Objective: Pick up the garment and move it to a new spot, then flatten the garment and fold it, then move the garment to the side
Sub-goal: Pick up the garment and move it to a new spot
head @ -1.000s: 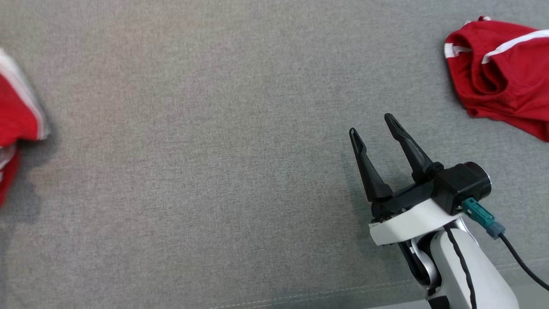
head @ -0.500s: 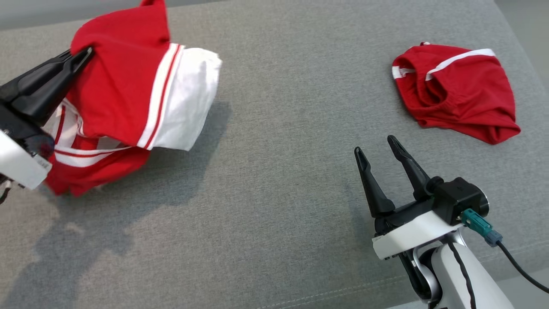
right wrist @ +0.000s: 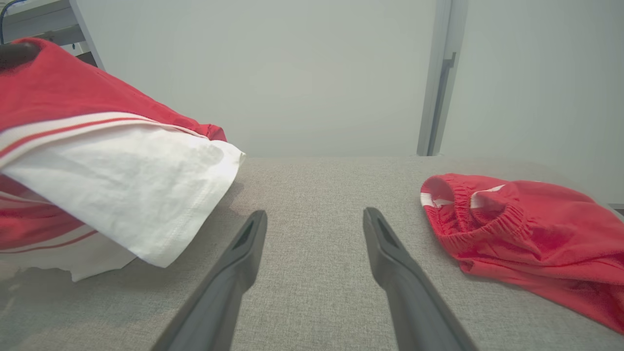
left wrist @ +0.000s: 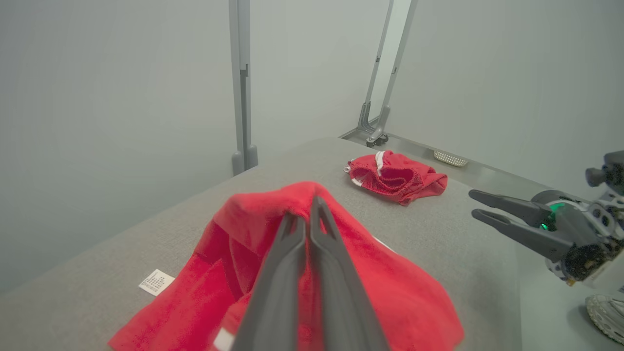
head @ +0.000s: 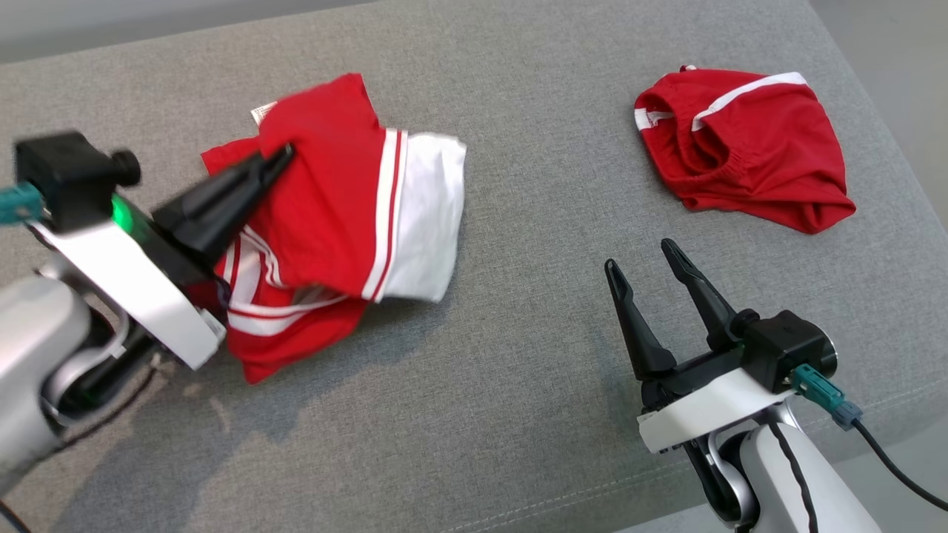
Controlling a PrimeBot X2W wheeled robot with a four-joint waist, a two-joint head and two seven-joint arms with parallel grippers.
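Grey cloth covers the table [head: 518,385] in the head view. The left pincer [head: 278,157] is clamped on the red-and-white garment [head: 333,215], which bunches around and just ahead of its closed tips. The right pincer [head: 640,255] stands apart and empty, well to the garment's right, with red shorts [head: 740,148] beyond its tips.

Left wrist view: the two fingers meet on a raised red fold, and a white label [left wrist: 156,282] lies to their left.

Right wrist view: the spread fingers frame bare cloth. The garment's white panel hangs to their left and the shorts lie to their right.
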